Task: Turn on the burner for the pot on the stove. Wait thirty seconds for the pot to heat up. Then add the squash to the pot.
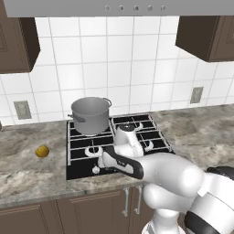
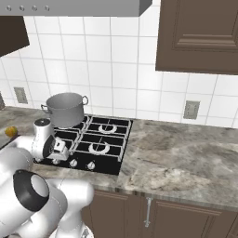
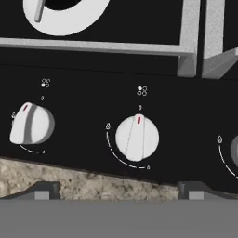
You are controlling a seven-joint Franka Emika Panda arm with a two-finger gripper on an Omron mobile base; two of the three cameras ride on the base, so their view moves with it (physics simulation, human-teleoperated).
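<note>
Knob (image 3: pixel 137 138) lies centred just beyond the parted jaws.

A home kitchen, as we read it

We see a black glass four-burner gas stove (image 1: pixel 137 137) set into a mottled grey-brown stone counter (image 1: pixel 201 132), a tall grey brushed-metal pot (image 1: pixel 91 114) on one back burner, and small white knobs (image 3: pixel 136 137) along the stove's front edge. Behind runs a white square-tiled wall (image 1: pixel 114 59) with grey outlets (image 2: pixel 191 109) (two in the left base view). Dark brown wooden cabinets (image 2: pixel 197 35) hang above and sit below, and a grey range hood (image 1: pixel 119 7) spans the top.
</note>
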